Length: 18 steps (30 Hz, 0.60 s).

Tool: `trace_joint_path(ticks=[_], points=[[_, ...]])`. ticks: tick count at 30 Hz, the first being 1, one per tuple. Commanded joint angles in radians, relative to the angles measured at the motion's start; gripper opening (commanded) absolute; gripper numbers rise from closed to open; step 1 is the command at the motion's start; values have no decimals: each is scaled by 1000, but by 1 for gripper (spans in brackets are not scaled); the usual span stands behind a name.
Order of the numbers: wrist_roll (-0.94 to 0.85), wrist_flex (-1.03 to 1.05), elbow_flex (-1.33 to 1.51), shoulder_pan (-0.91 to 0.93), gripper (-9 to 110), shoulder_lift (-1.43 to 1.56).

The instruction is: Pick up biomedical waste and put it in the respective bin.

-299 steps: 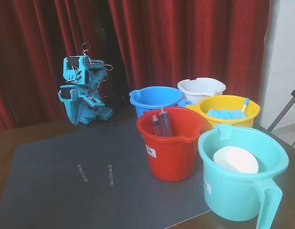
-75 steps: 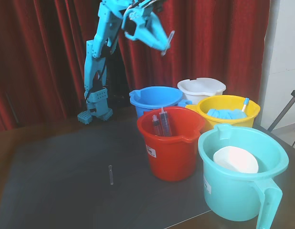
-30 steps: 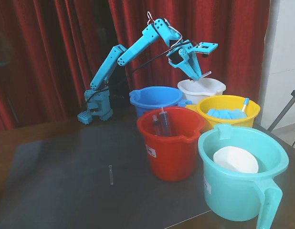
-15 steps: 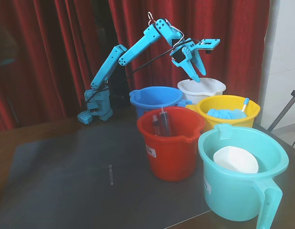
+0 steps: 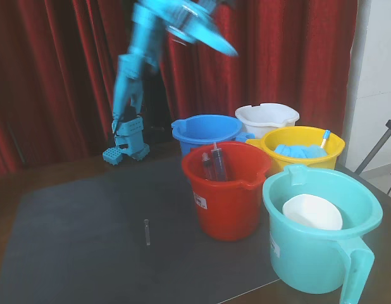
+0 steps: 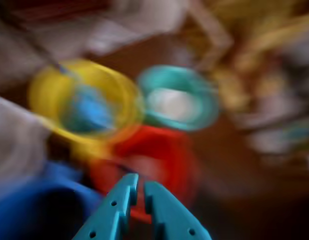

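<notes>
The biomedical waste, a small clear tube (image 5: 147, 232), lies alone on the dark mat to the left of the red bucket. The white spouted bucket (image 5: 266, 118) stands at the back, between the blue and yellow buckets; in the wrist view it is a white blur at the left edge (image 6: 14, 142). My gripper (image 5: 228, 49) is raised high above the buckets, motion-blurred, far from the tube. In the wrist view the gripper (image 6: 140, 186) has its teal fingers almost together with nothing between them, above the red and blue buckets.
A blue bucket (image 5: 207, 130), a yellow bucket (image 5: 302, 147) with blue items, a red bucket (image 5: 227, 190) holding syringes and a teal jug (image 5: 322, 228) with a white bowl crowd the right side. Red curtains hang behind. The arm's base (image 5: 127, 147) stands at the back left.
</notes>
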Motion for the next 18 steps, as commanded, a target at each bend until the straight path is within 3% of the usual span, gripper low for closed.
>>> trace_joint_path(ticks=[1,4,7,8,13,18], points=[[-288,342,195,209,0,304],[-512,308,529,419,0,502],[-644,143,962,574,0,730],[-661,21,1230,615,0,887],[-664,-279,1861,617,0,1308],[-666,-365,2339,615,0,1792]])
